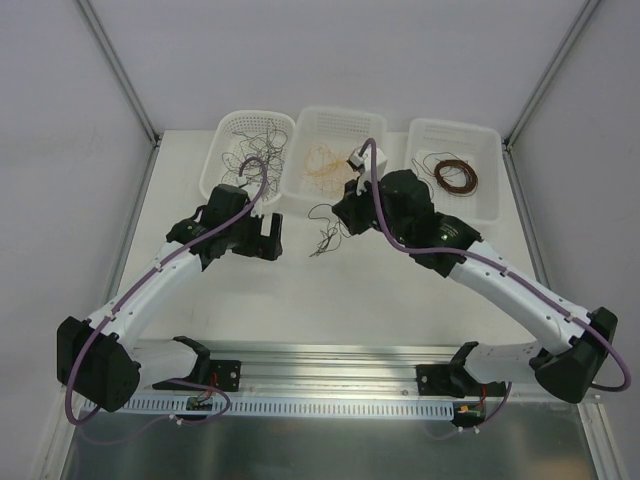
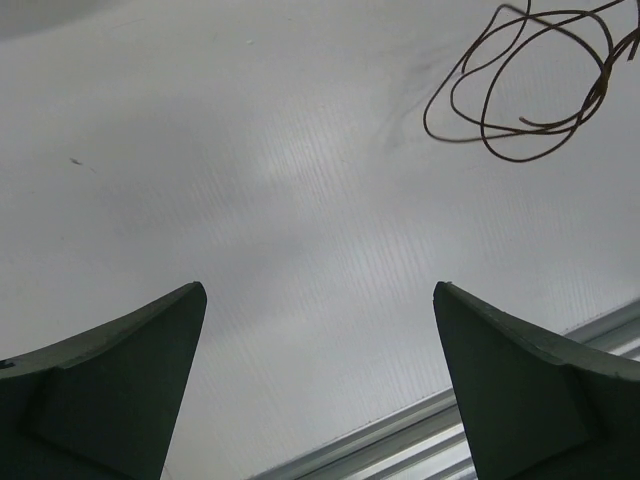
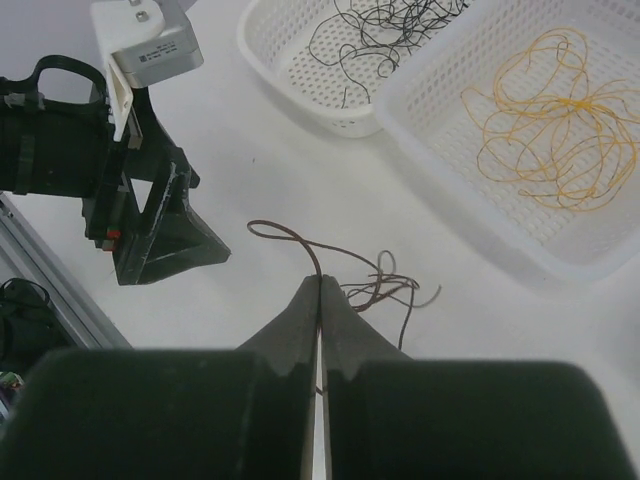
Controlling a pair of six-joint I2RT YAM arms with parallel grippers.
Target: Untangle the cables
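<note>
A tangle of thin brown cable hangs over the white table in front of the middle basket. My right gripper is shut on one strand of it. In the right wrist view the strand loops out from the closed tips of the right gripper, and the knotted rest hangs just beyond. My left gripper hovers left of the tangle, open and empty. Its wrist view shows the left gripper over bare table, with brown loops at the upper right. One of its fingers shows in the right wrist view.
Three white baskets stand at the back. The left basket holds black wires, the middle basket orange-yellow wires, and the right basket a wound brown ring. An aluminium rail runs along the near edge.
</note>
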